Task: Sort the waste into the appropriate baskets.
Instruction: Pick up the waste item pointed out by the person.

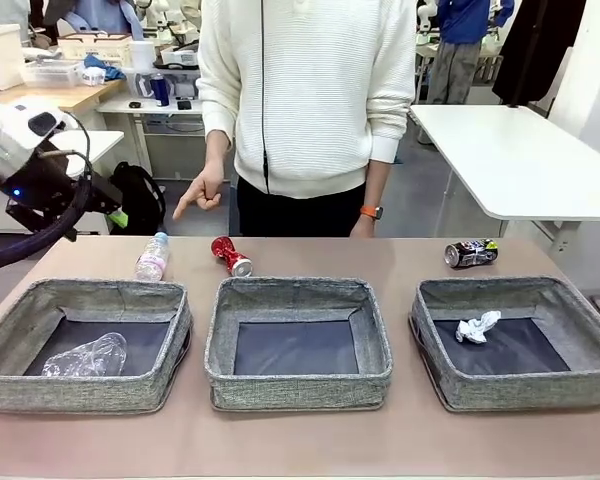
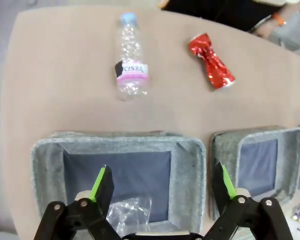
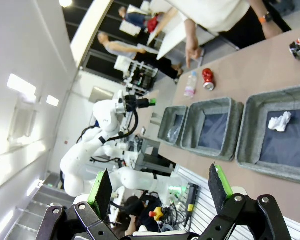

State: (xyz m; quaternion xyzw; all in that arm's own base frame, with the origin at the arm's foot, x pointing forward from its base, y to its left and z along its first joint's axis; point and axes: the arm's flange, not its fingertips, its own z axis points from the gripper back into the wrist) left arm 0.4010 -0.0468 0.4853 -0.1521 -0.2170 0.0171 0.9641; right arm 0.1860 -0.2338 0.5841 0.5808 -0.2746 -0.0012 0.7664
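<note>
Three grey baskets stand in a row: left [image 1: 170,345], middle [image 1: 298,293], right [image 1: 520,292]. A crumpled clear plastic wrapper [image 1: 85,356] lies in the left basket, and crumpled white paper [image 1: 477,327] lies in the right one. Behind the baskets lie a small pink-labelled bottle [image 1: 152,257], a crushed red can [image 1: 231,255] and a crushed black can [image 1: 471,253]. My left gripper [image 1: 114,211] hangs open, high at the table's left end; in its wrist view the gripper [image 2: 162,182] is above the left basket [image 2: 190,165], holding nothing. My right gripper [image 3: 159,185] is open and empty, far back from the table.
A person in a white sweater [image 1: 305,90] stands at the far side, one hand [image 1: 198,195] pointing down near the small bottle. A white table [image 1: 520,160] stands behind on the right. Bare tabletop [image 1: 360,258] lies between the red and black cans.
</note>
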